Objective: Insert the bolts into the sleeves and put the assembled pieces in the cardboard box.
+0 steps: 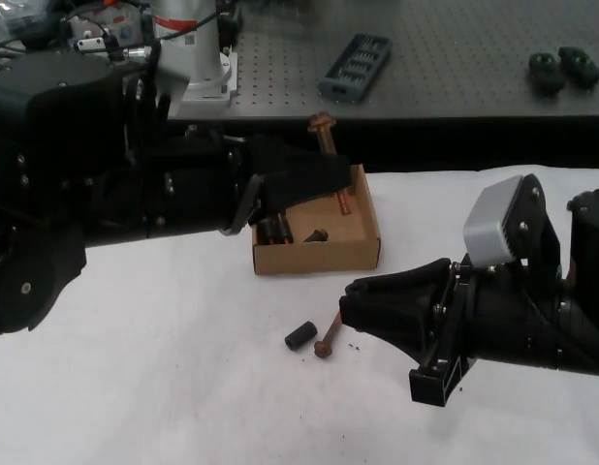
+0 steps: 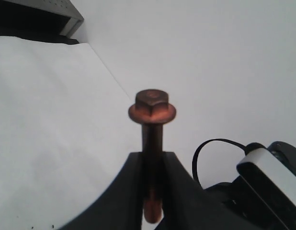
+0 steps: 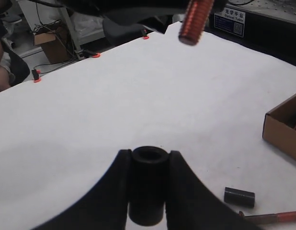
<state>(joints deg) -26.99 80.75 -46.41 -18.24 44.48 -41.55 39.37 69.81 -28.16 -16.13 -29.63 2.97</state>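
Copper-coloured hex-flange metal bolt is pinched by its shank in the left claw, head clear of the fingers, raised near the brown cardboard box. Short black cylindrical sleeve is pinched in the right claw, bore exposed, on the box's near side. A second black sleeve and second copper bolt lie just beside each other on the white-covered bench, before the box's front wall.
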